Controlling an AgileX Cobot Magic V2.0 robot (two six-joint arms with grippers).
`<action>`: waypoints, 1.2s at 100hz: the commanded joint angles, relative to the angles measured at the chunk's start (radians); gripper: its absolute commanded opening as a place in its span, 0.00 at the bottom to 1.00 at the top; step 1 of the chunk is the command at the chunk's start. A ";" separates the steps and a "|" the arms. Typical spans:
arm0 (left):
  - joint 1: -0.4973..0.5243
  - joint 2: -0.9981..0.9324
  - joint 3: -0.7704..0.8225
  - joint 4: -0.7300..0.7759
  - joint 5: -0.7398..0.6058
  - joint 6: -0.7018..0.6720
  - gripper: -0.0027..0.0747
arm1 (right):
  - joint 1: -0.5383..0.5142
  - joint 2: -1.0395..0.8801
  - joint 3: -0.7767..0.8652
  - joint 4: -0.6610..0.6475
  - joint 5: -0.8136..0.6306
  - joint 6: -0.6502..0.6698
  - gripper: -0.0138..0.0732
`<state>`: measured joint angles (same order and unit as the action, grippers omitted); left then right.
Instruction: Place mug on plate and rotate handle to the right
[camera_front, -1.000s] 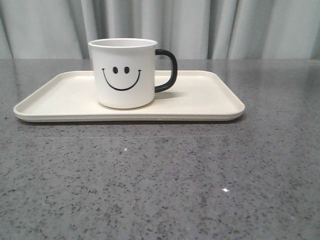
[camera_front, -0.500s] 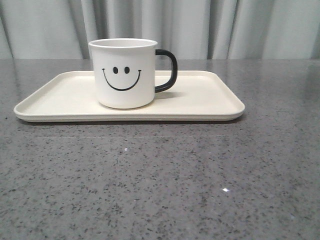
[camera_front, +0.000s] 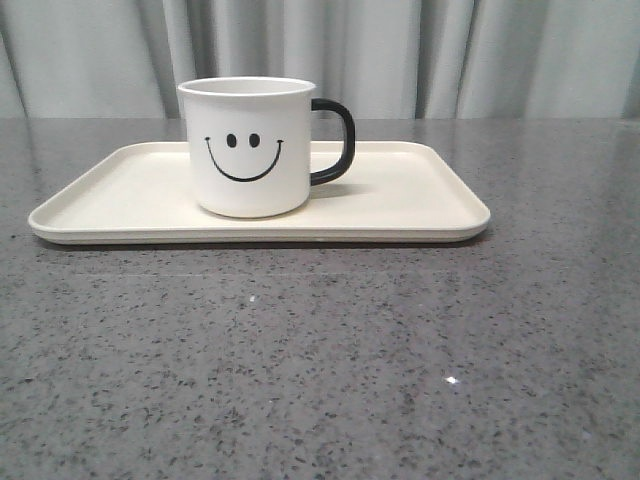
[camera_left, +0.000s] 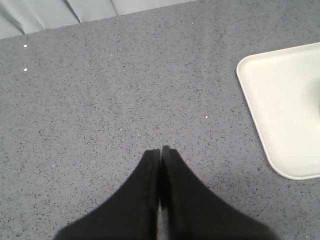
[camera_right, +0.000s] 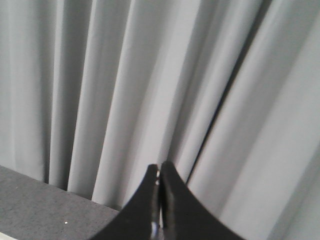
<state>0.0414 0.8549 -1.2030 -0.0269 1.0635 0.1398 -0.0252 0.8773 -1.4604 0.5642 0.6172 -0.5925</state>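
The white smiley-faced mug (camera_front: 247, 146) stands on the cream rectangular tray-like plate (camera_front: 420, 200), glossy black handle (camera_front: 335, 141) rightward; both grippers' fingers pressed together, empty, so the task looks done.

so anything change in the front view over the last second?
Nothing visibly changed. The mug stands upright on the plate with its handle to the right, exactly as in both earlier pictures. Neither arm shows in the front view; the left pincer and right pincer are shut and empty, away from the mug.
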 joint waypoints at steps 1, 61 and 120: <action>0.003 -0.006 -0.022 -0.024 -0.082 -0.010 0.01 | -0.007 -0.124 0.152 -0.001 -0.203 -0.001 0.09; 0.003 -0.006 -0.022 -0.044 -0.099 -0.010 0.01 | -0.007 -0.461 0.540 -0.033 -0.334 -0.002 0.09; 0.003 0.005 -0.022 -0.090 -0.097 -0.010 0.01 | -0.007 -0.461 0.540 -0.033 -0.334 -0.002 0.09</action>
<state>0.0414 0.8549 -1.2030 -0.1017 1.0354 0.1398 -0.0252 0.4074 -0.8994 0.5264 0.3582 -0.5925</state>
